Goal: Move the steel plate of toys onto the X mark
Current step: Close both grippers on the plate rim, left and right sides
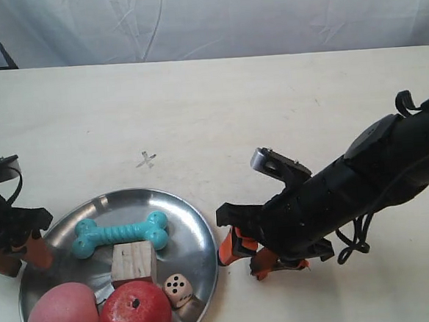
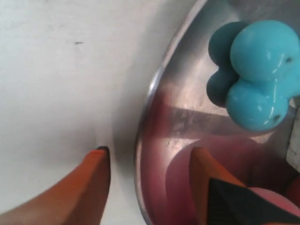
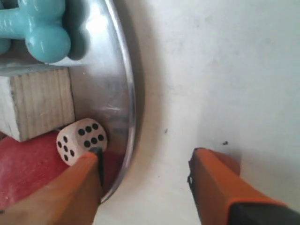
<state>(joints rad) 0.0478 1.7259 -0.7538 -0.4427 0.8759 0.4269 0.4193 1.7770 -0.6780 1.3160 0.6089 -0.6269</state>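
Observation:
The steel plate (image 1: 187,236) lies near the table's front left and holds the teal bone (image 1: 120,234), wooden cube (image 1: 133,262), white die (image 1: 178,289), red apple (image 1: 134,312) and pink ball (image 1: 62,315). The faint X mark (image 1: 147,160) is drawn on the table beyond the plate. My left gripper (image 1: 22,255) (image 2: 150,151) is open and straddles the plate's rim (image 2: 145,112), one finger inside near the bone (image 2: 258,70). On the opposite side my right gripper (image 1: 243,256) (image 3: 146,152) is open just outside the rim (image 3: 129,93), both fingers over the table.
The cream tabletop (image 1: 284,104) stretches back to a white cloth backdrop (image 1: 219,17). The right arm's black body (image 1: 364,187) reaches in from the right edge.

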